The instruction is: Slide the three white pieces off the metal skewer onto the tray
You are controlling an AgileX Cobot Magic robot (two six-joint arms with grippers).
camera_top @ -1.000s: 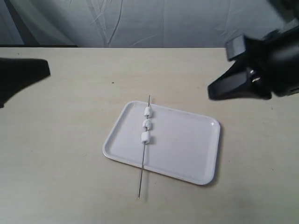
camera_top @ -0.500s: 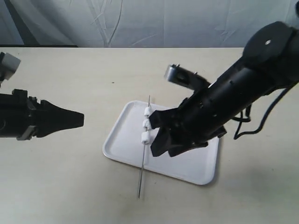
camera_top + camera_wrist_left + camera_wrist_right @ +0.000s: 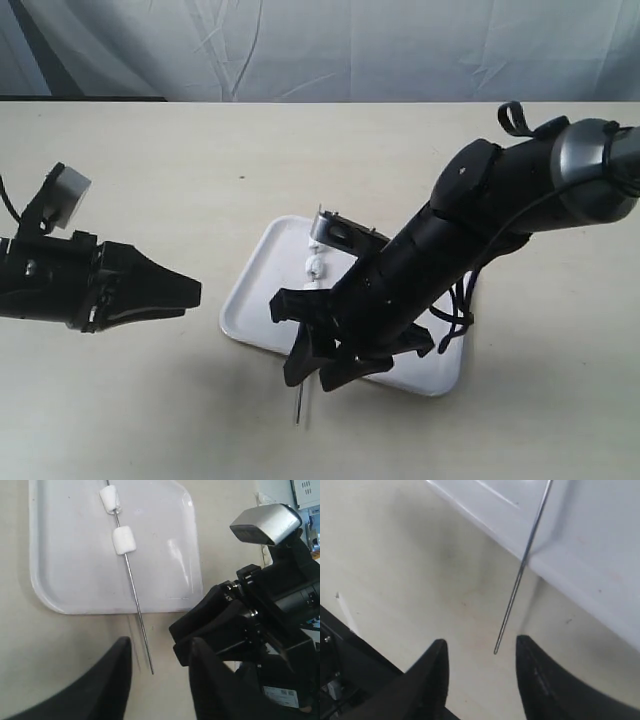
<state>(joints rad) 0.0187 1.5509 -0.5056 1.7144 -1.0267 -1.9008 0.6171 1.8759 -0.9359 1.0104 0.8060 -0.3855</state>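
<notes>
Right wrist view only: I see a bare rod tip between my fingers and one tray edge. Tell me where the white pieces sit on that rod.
Observer: The left wrist view shows two small white marshmallow-like pieces threaded on the thin metal skewer, both over the flat white plastic tray. I cannot see the third.
Operator: Report the left gripper.
Observer: The left gripper hangs over bare table left of the tray, apart from the skewer, jaws open.
Operator: Describe my arm from outside.
Observer: Your right gripper is at the tray's near edge, jaws open. The right arm crosses the tray and hides most of the skewer in the exterior view.
</notes>
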